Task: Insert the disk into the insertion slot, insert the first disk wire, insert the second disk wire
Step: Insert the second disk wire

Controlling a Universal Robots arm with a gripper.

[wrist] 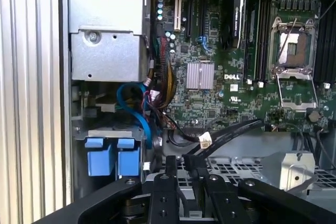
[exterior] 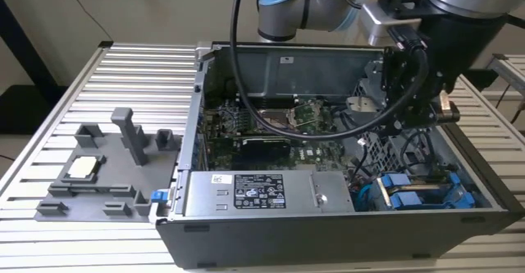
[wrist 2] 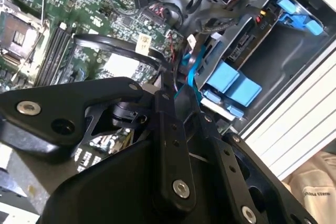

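The disk's blue carrier point(exterior: 420, 192) sits down in the drive bay at the case's front corner, on the exterior view's right; its blue tabs point(wrist: 113, 156) point(wrist 2: 231, 83) show in both wrist views. My gripper point(exterior: 417, 120) hangs inside the open computer case point(exterior: 328, 236), above and behind that bay. In the first wrist view the black fingers are above a black flat disk wire point(wrist: 231, 132) with a white tag. The same wire point(wrist 2: 113, 44) arcs over the motherboard to my gripper point(wrist 2: 176, 90). My gripper point(wrist: 184, 162) looks part open and empty.
Blue data cables point(wrist: 137, 113) curl between the bay and the silver power supply point(exterior: 262, 193). The motherboard point(exterior: 271, 125) with its open CPU socket point(wrist: 291, 45) lies beneath. A grey fixture tray point(exterior: 90, 174) with upright posts stands on the slatted table point(exterior: 131, 70) at the exterior view's left.
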